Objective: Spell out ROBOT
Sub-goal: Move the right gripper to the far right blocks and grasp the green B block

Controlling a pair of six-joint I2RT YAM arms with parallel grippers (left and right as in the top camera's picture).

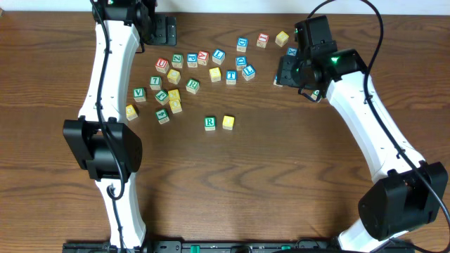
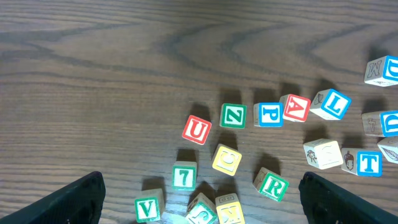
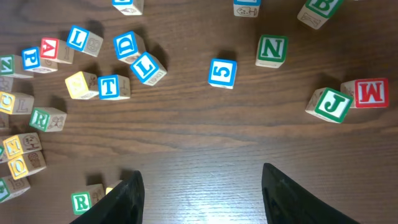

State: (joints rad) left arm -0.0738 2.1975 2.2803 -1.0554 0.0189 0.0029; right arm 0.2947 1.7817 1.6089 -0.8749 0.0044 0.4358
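Observation:
A green R cube [image 1: 209, 123] and a yellow-faced cube [image 1: 228, 122] stand side by side on the table, below the pile of letter cubes. The right wrist view shows this R [image 3: 81, 202] at the lower left, with the yellow cube [image 3: 111, 186] half hidden behind my left finger. A blue T [image 3: 109, 87] lies beside another yellow cube [image 3: 81, 85], and a green B [image 3: 320, 9] sits at the top edge. My right gripper [image 3: 200, 174] [image 1: 288, 70] is open over bare wood. My left gripper [image 2: 200, 183] [image 1: 160, 29] is open wide above the pile.
Several other letter cubes lie scattered: red U [image 2: 196, 130], green Z [image 2: 233, 116], blue P [image 2: 270, 114], red A [image 2: 295, 108], a second green R [image 2: 272, 185], green N [image 3: 272, 50], blue 5 [image 3: 222, 73], green J [image 3: 331, 104], red M [image 3: 372, 92].

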